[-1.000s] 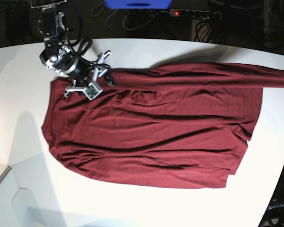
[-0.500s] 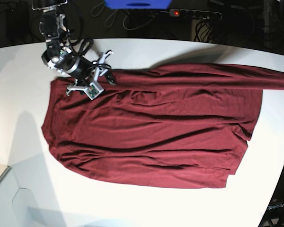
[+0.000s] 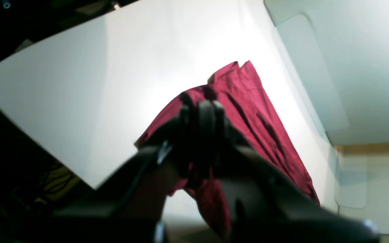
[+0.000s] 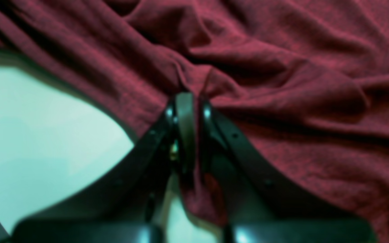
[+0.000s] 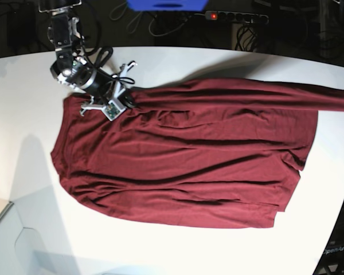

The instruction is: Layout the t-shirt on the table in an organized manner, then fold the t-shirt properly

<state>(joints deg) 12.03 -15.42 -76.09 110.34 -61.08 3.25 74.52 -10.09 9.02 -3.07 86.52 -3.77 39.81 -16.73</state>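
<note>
Huge smooth white tabletop [image 5: 178, 246] with a curved edge, loads of bare room along the near side and far-left corner. Thin dark maroon-red short-sleeved t-shirt [image 5: 183, 166] spread wrinkly across the middle, far edge pulled taut out to the table's right rim. Black power strip [image 5: 236, 17] and blue box [image 5: 167, 4] behind the table, well clear. Right gripper [image 5: 128, 98] clamped tight on a pinch of the shirt's far-left edge. Left gripper [image 3: 201, 104] closed on bunched shirt fabric too.
</note>
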